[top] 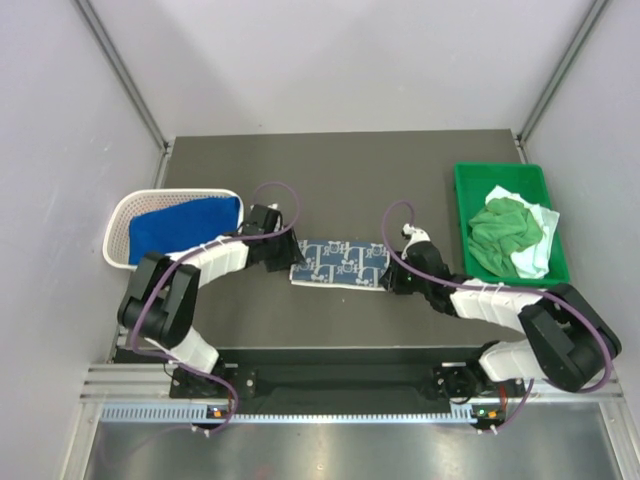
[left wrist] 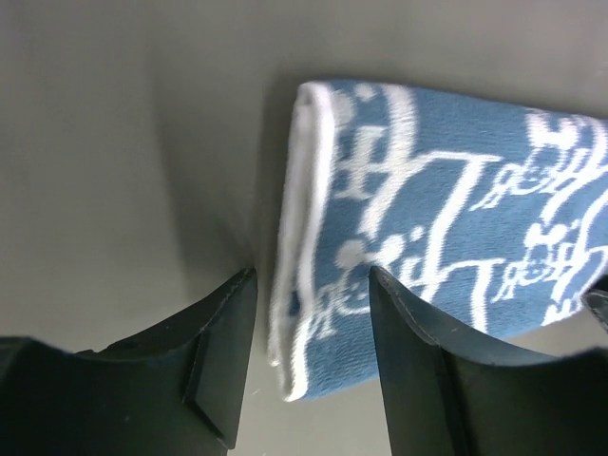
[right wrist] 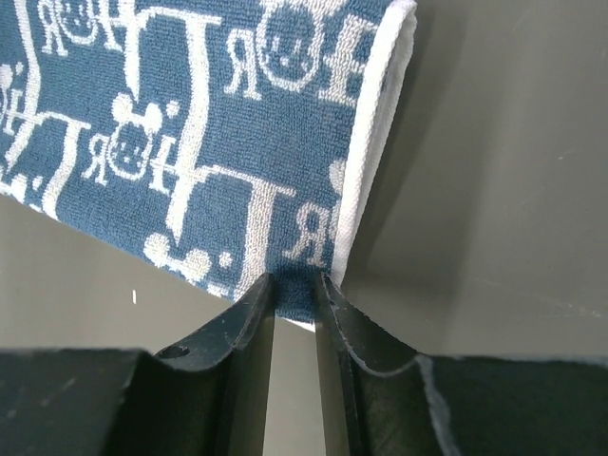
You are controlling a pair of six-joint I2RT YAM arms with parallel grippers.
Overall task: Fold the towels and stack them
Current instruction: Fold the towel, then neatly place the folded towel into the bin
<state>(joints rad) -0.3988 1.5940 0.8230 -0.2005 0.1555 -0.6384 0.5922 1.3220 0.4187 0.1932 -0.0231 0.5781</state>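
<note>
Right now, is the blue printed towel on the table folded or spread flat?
Folded: the printed towel is a compact rectangle, white edges layered at its end.

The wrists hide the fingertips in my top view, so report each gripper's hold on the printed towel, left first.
Observer: The left gripper is open; the printed towel has its white-bordered end between the fingers, unclamped.
Operator: Now the right.
Observer: The right gripper is shut on the towel's near edge, beside its white-bordered corner.
Operator: Describe that left end.
Observer: It shows stacked layers, so the towel is folded there.
</note>
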